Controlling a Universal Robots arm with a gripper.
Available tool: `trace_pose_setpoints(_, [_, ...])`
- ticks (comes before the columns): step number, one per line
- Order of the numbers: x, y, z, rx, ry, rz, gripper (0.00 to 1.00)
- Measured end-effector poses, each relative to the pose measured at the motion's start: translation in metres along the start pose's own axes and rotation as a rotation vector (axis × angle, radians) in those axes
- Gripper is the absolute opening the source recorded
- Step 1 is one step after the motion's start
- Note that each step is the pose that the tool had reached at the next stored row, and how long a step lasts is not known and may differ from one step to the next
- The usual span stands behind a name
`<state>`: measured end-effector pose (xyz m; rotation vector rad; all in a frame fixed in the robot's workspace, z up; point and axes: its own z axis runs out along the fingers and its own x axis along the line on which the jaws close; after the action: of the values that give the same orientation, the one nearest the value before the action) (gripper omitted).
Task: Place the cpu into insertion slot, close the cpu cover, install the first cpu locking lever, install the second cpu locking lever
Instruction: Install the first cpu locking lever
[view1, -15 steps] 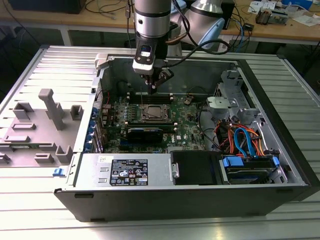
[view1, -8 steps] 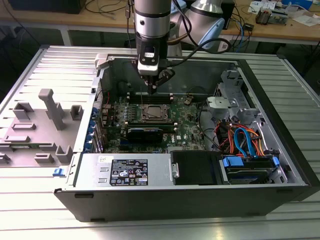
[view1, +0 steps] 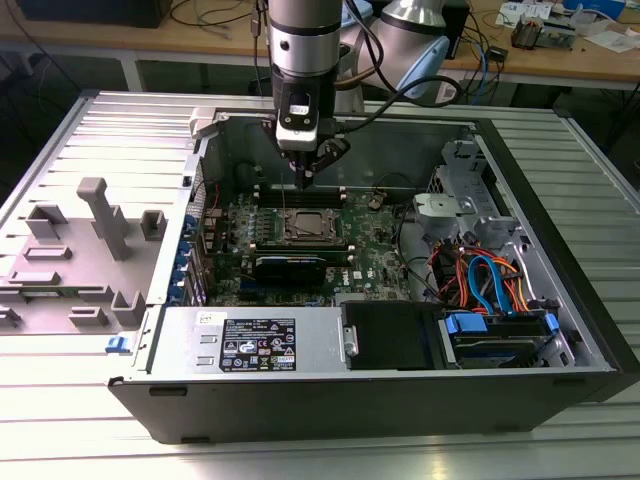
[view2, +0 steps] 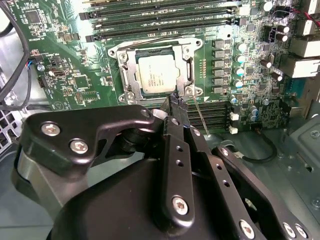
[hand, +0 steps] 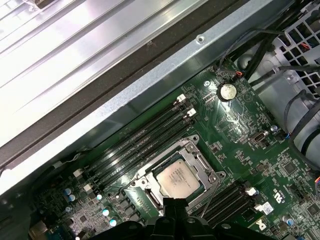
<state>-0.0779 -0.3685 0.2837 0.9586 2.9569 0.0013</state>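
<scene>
cpu (view2: 157, 75) sits flat in the insertion slot (view2: 155, 51), mid green motherboard (view2: 75, 85), between two banks of black memory slots (view2: 160, 20). cpu cover (view2: 129, 75) is down over it, chip showing through the cut-out. So placing and cover look done; I read this as the lever stage. One locking lever (view2: 199, 114) is a thin wire standing free off the socket corner, unlatched. A second wire (view2: 150, 40) lies along the opposite edge of the frame, can't tell if it's hooked. gripper (view2: 176, 104) hangs just over the socket edge, tips right beside the free wire, contact not clear. Jaws pinched together, nothing between them. In the exterior view it is low inside the open pc case (view1: 300, 410). My call: seating that lever needs the tip on the wire, pushing it down and sideways under its catch without scraping cover or board.
</scene>
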Motion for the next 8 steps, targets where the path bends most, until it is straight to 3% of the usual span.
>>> trace_pose_setpoints(6, [0.0000, 0.0000, 0.0001, -0.0001, 0.0000, -0.001, 0.11])
trace_pose_setpoints(8, [0.0003, -0.0001, 0.0002, -0.0011, 0.0003, -0.022, 0.11])
